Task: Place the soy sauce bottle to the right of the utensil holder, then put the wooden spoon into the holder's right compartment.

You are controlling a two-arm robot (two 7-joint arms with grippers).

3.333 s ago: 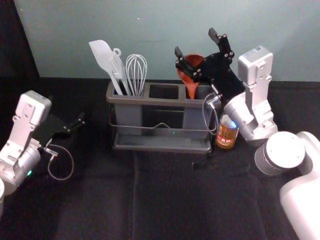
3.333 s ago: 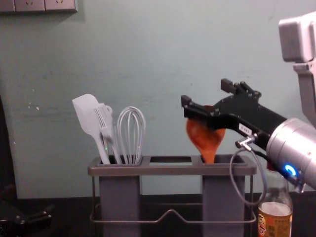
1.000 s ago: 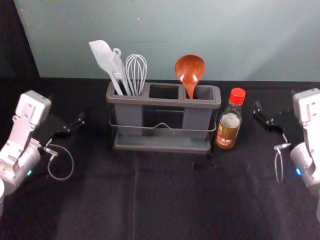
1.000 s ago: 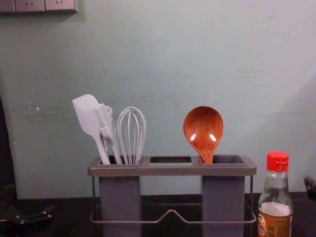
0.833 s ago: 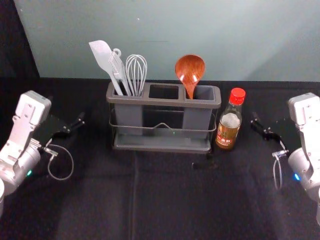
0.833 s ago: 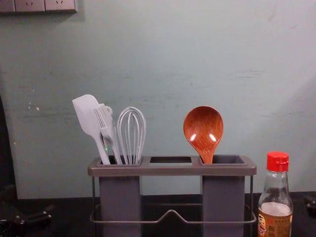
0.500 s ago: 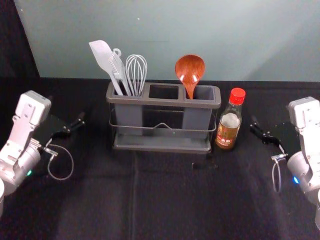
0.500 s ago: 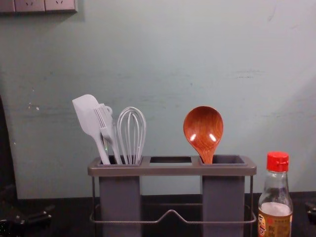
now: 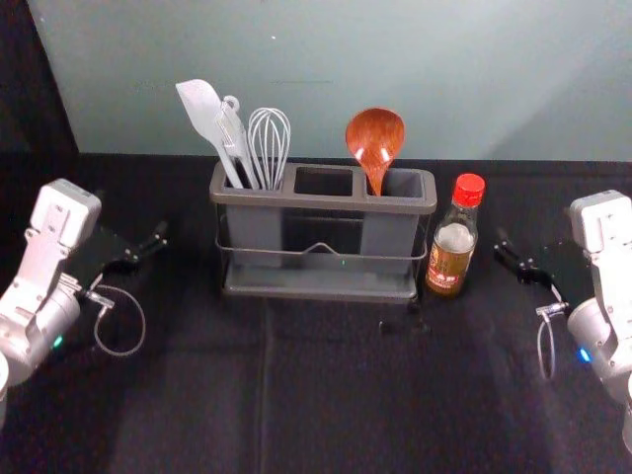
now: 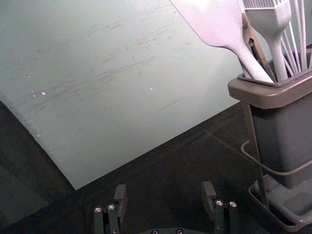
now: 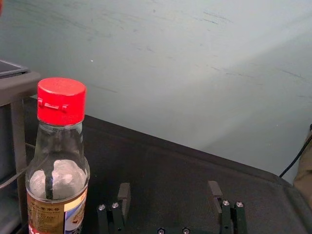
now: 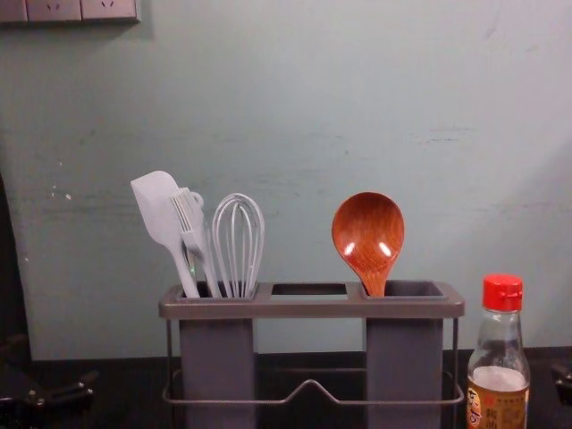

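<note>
My left gripper (image 9: pixel 131 215) is parked at the left of the head view; in the left wrist view the left gripper (image 10: pixel 165 189) is open and empty. On the right side, my right gripper (image 9: pixel 536 232) hangs beyond the bottle; the right wrist view has the right gripper (image 11: pixel 169 189) open with nothing between its fingers. The wooden spoon (image 9: pixel 374 136) stands bowl up in the right compartment of the grey utensil holder (image 9: pixel 321 199). Just right of the holder, the red-capped soy sauce bottle (image 9: pixel 452 247) stands upright.
A white spatula (image 12: pixel 159 204), a brush (image 12: pixel 190 223) and a whisk (image 12: pixel 238 241) fill the holder's left compartment. Behind the black-covered table (image 9: pixel 326 395) rises a pale green wall (image 9: pixel 316 59).
My right gripper has left its place beside the spoon above the holder and drawn back to the right, settling there. Spoon, bottle and left arm look unmoved.
</note>
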